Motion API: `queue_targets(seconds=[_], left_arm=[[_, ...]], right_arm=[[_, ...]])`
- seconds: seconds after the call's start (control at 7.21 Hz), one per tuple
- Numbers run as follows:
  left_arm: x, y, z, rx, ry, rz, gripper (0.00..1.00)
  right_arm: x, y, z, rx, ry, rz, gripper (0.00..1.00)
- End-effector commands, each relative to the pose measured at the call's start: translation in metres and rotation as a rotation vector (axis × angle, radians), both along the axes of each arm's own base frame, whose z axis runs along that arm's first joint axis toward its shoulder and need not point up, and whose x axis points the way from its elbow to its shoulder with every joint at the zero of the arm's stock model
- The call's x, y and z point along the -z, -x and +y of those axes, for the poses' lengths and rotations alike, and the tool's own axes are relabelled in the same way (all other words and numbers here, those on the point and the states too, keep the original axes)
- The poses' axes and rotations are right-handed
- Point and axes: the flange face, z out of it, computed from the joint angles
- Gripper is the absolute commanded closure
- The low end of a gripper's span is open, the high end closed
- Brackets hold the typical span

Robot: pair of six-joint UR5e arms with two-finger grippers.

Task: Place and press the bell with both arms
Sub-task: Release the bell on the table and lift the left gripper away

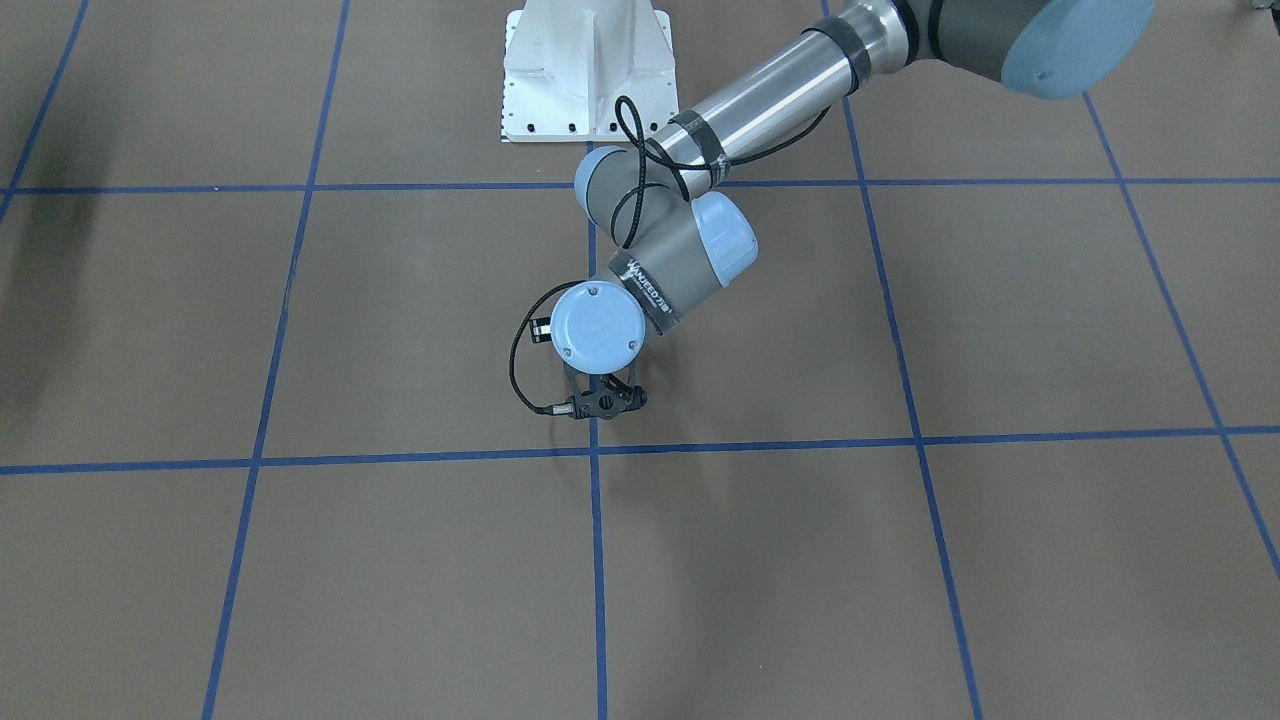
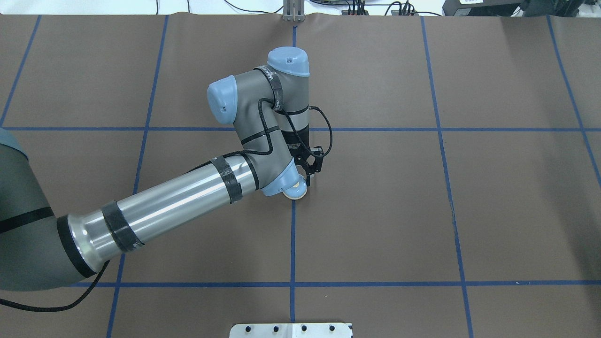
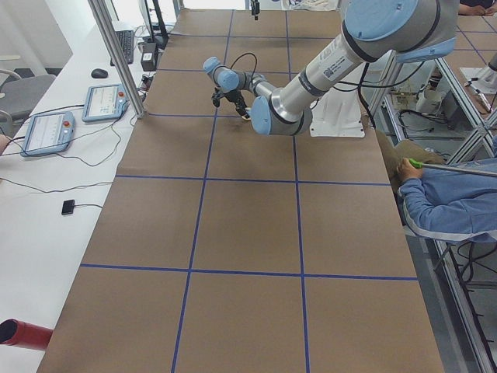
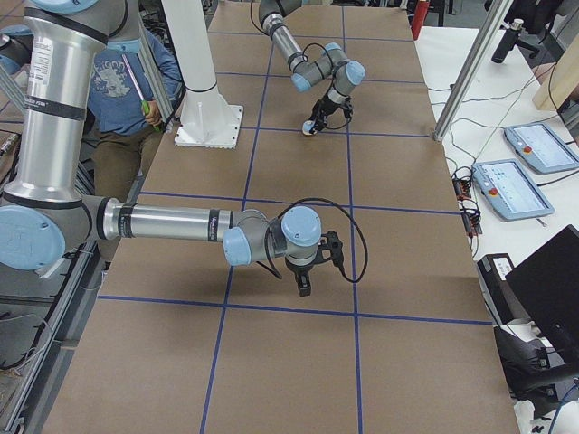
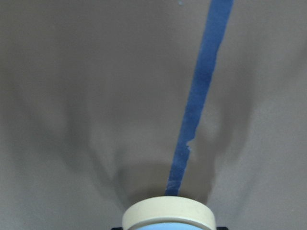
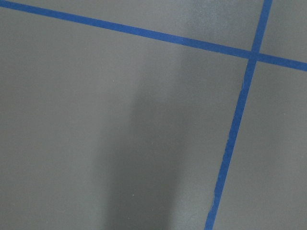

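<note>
The light-blue bell with a cream base (image 2: 296, 191) is at the tip of my left gripper (image 2: 309, 177), on or just above the brown table on a blue tape line near the middle. The arm's blue wrist cap partly covers it. In the left wrist view the bell's cream rim (image 5: 168, 213) fills the bottom centre between the jaws, with its shadow close beneath. The front-facing view shows the left gripper (image 1: 600, 402) pointing down, and the bell is hidden there. My right gripper (image 4: 304, 287) hangs well above the table far from the bell. It is open.
The white bolted pedestal (image 1: 588, 70) stands at the robot's side of the table. A seated person in blue (image 3: 450, 202) is beside it. Teach pendants (image 3: 46, 128) lie on the white side bench. A metal post (image 4: 461, 72) rises at the table's edge.
</note>
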Motion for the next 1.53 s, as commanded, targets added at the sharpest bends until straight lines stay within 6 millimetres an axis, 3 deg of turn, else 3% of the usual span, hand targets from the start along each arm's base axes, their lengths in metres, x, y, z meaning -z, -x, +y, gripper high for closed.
queue_targets(seconds=[0.0,0.14,0.42,0.55,0.69,0.83,0.97,1.11,1.25,1.39], left_arm=[[0.000,-0.001,0.001,-0.001,0.000,0.000,0.29],[-0.001,-0.001,0.000,0.002,-0.012,0.006,0.04],[0.003,0.000,0.000,0.007,-0.028,0.019,0.01],[0.013,0.014,-0.011,0.031,-0.033,0.029,0.01],[0.036,0.054,-0.025,0.072,-0.068,0.086,0.01],[0.014,0.096,-0.012,0.093,-0.083,0.110,0.01],[-0.029,0.164,0.008,0.129,-0.110,0.145,0.01],[-0.068,0.227,0.041,0.145,-0.146,0.176,0.01],[-0.099,0.280,0.053,0.165,-0.178,0.184,0.01],[-0.138,0.323,0.060,0.156,-0.220,0.178,0.01]], right_arm=[[0.000,0.000,0.000,0.000,0.001,0.001,0.00],[0.000,0.000,0.000,0.001,-0.001,0.001,0.00],[0.002,0.001,-0.002,0.002,-0.004,0.002,0.00],[0.011,0.003,-0.012,-0.005,-0.018,-0.003,0.00],[0.036,0.014,-0.035,-0.044,-0.008,-0.016,0.00],[0.063,0.042,-0.051,-0.069,0.029,-0.030,0.00],[0.094,0.072,-0.069,-0.087,0.034,-0.053,0.00],[0.127,0.115,-0.082,-0.118,0.079,-0.087,0.00],[0.178,0.172,-0.089,-0.186,0.101,-0.090,0.00],[0.226,0.254,-0.069,-0.241,0.077,-0.059,0.05]])
